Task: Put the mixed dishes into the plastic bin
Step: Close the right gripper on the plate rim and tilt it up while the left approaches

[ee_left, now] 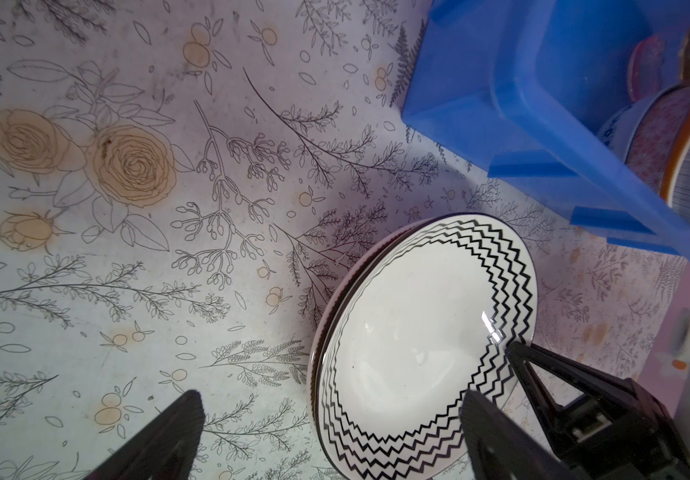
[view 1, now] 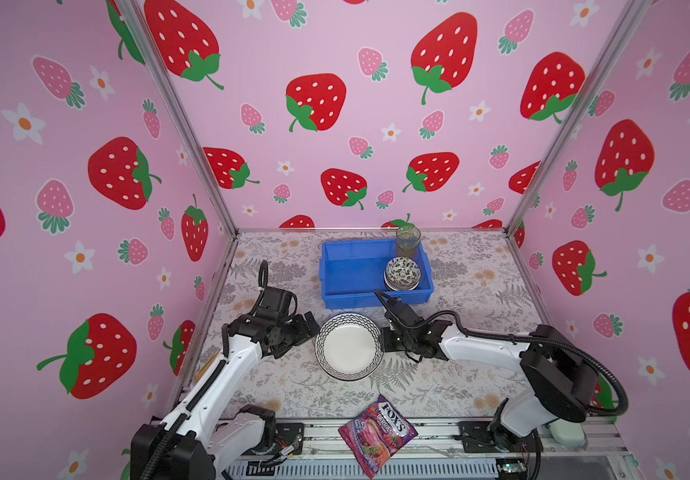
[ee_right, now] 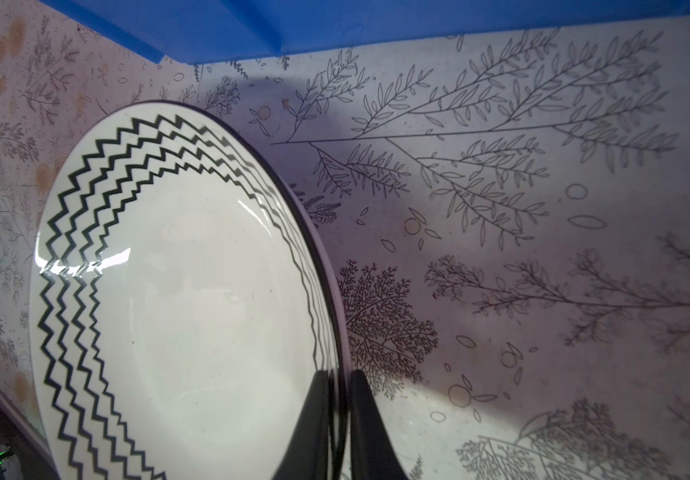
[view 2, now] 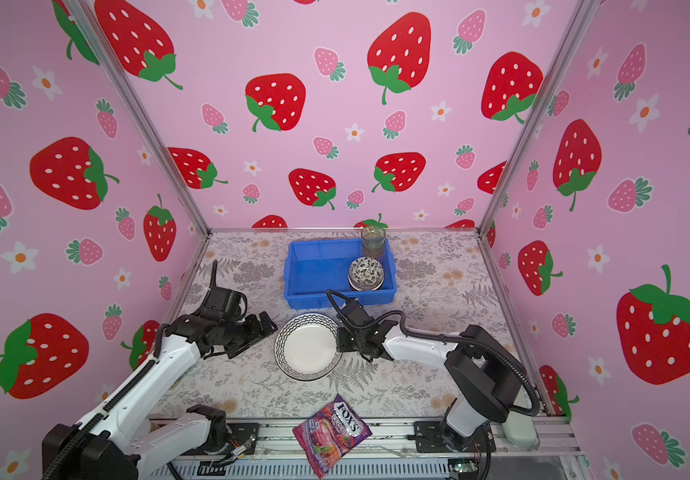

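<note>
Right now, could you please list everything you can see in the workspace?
Bin: one, blue, back centre.
Glasses: one stack, greenish, at bin's far right corner.
Bowls: one stack, top one black-and-white patterned, bin's near right corner.
Plate: one visible on top, white with black zigzag rim, before the bin; second rim beneath.
Candy bag: one, purple, front edge.
Left gripper: one, black, left of plate, jaws open.
Right gripper: one, black, jaws shut on plate's right rim.

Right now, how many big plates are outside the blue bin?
2: the zigzag plate sits in front of the blue bin, its rim pinched by the right gripper; a second plate peeks out directly beneath it. More could hide underneath.
</note>
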